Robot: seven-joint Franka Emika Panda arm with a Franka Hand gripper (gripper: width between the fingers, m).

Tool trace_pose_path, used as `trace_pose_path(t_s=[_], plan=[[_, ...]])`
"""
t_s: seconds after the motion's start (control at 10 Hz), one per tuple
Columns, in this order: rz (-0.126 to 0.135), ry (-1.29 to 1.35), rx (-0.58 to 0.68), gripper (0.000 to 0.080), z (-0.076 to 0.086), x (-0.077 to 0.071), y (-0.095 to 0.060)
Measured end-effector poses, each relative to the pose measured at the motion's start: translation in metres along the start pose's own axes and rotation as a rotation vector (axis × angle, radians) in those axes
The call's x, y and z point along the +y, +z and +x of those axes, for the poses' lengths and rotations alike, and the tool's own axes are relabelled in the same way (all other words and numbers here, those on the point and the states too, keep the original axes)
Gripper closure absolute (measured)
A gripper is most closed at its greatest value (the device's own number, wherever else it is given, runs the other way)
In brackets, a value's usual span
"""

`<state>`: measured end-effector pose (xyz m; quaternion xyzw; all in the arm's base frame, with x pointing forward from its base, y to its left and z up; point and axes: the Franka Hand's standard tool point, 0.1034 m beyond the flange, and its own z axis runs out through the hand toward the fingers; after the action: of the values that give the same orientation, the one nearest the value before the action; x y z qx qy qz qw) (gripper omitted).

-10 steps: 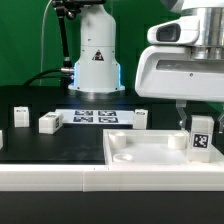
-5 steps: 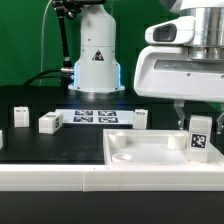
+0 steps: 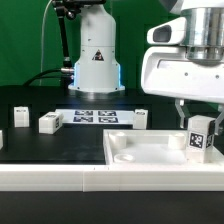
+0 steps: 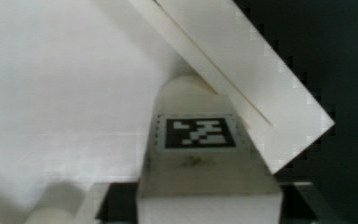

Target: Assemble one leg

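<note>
My gripper is partly open around a white leg with a black-and-white tag that stands upright on the near corner of the large white square panel, at the exterior view's right. In the wrist view the leg fills the middle, tag facing the camera, with the dark fingers on both its sides, and the panel's raised rim runs diagonally just behind it. The leg's lower end rests on the panel.
Four more white legs are on the black table: three at the exterior view's left, one near the middle. The marker board lies behind them. The robot base stands at the back.
My gripper and the leg have turned in place. Nothing else has moved.
</note>
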<state>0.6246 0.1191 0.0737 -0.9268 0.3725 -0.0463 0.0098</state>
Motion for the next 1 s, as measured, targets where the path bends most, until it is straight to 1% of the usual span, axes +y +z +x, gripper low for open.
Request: trace_pose_path(t_s=[0.1,0.2,0.3,0.8,0.9,1.0], plan=[[0.000,0.000,0.000,0.0298,0.0000,0.0000,0.0000],[0.000,0.000,0.000,0.0181,0.0000,0.0000,0.0001],[0.000,0.000,0.000,0.0160,0.0000,0.0000,0.0001],[0.000,-0.018,0.000,0.0151,0.0001,0.0001,0.0001],[0.000,-0.018,0.000,0.0271,0.0001,0.0001,0.0001],[0.000,-0.018,0.000,0.0271,0.0001,0.0001,0.0001]])
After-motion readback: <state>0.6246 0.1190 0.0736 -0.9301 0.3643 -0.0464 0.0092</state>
